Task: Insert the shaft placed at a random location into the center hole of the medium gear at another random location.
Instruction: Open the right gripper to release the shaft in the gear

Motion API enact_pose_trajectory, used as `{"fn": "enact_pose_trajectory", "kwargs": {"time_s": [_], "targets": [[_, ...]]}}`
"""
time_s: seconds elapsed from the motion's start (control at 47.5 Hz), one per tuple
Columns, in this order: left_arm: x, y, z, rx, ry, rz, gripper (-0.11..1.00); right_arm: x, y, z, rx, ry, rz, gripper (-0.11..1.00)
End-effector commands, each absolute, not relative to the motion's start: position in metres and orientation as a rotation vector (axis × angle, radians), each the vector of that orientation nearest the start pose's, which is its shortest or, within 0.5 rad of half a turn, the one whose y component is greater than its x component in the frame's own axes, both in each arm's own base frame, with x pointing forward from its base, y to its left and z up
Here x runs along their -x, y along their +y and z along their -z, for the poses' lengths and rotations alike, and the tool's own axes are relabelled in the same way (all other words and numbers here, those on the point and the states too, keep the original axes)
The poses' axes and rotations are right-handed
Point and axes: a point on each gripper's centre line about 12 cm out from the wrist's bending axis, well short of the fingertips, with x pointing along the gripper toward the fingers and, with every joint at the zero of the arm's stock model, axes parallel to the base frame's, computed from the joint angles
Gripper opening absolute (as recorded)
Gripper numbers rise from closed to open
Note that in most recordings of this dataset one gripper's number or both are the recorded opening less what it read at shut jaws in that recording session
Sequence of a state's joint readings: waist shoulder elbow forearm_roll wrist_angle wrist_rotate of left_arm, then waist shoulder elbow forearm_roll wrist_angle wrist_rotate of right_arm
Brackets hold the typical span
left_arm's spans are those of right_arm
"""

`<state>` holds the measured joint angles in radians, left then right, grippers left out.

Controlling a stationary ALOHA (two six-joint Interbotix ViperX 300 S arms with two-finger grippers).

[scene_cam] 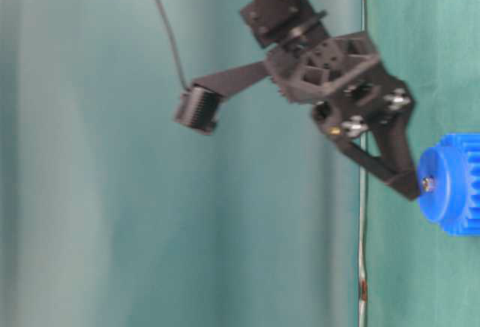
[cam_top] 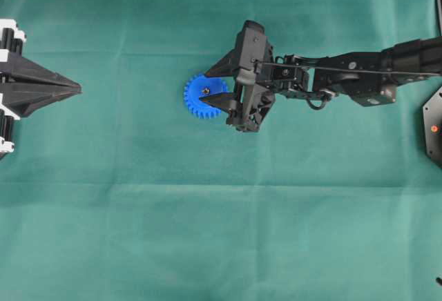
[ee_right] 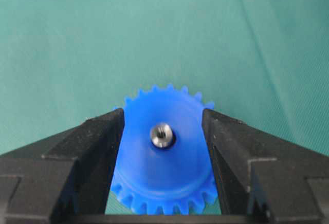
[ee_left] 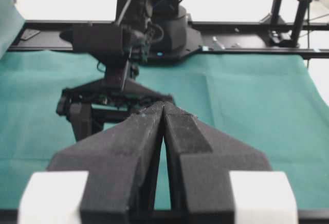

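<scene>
The blue medium gear [cam_top: 197, 101] lies flat on the green cloth, left of the table's middle. The silvery shaft [cam_top: 206, 92] stands in its center hole and shows end-on as a shiny dot in the right wrist view [ee_right: 162, 134]. My right gripper [cam_top: 205, 88] is open, with one finger on each side of the gear's raised hub [ee_right: 164, 167]. In the table-level view one fingertip [scene_cam: 409, 184] is beside the shaft [scene_cam: 428, 184] and the other is out of sight. My left gripper [cam_top: 77, 89] is shut and empty at the left edge; its tips [ee_left: 163, 106] are far from the gear.
Green cloth [cam_top: 221, 232] covers the whole table. A black fixture with a red dot [cam_top: 434, 127] sits at the right edge. The right arm's base and a black rail [ee_left: 169, 26] stand at the far side in the left wrist view.
</scene>
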<state>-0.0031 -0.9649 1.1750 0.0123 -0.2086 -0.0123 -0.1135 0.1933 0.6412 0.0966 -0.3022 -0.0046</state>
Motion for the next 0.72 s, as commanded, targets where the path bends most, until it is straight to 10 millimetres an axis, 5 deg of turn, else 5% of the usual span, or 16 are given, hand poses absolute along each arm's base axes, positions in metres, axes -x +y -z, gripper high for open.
{"fn": "enact_pose_trajectory", "kwargs": {"time_s": [0.0, 0.4, 0.695], "targets": [[-0.201, -0.001, -0.293, -0.001, -0.02, 0.006, 0.0, -0.416, -0.049, -0.157, -0.12, 0.471, 0.16, 0.68], [-0.201, -0.001, -0.292, -0.001, -0.017, 0.006, 0.0, -0.392, -0.046, -0.187, -0.124, 0.475, 0.152, 0.68], [-0.201, -0.001, -0.292, -0.001, -0.017, 0.006, 0.0, -0.36, -0.042, -0.188, -0.131, 0.489, 0.153, 0.68]]}}
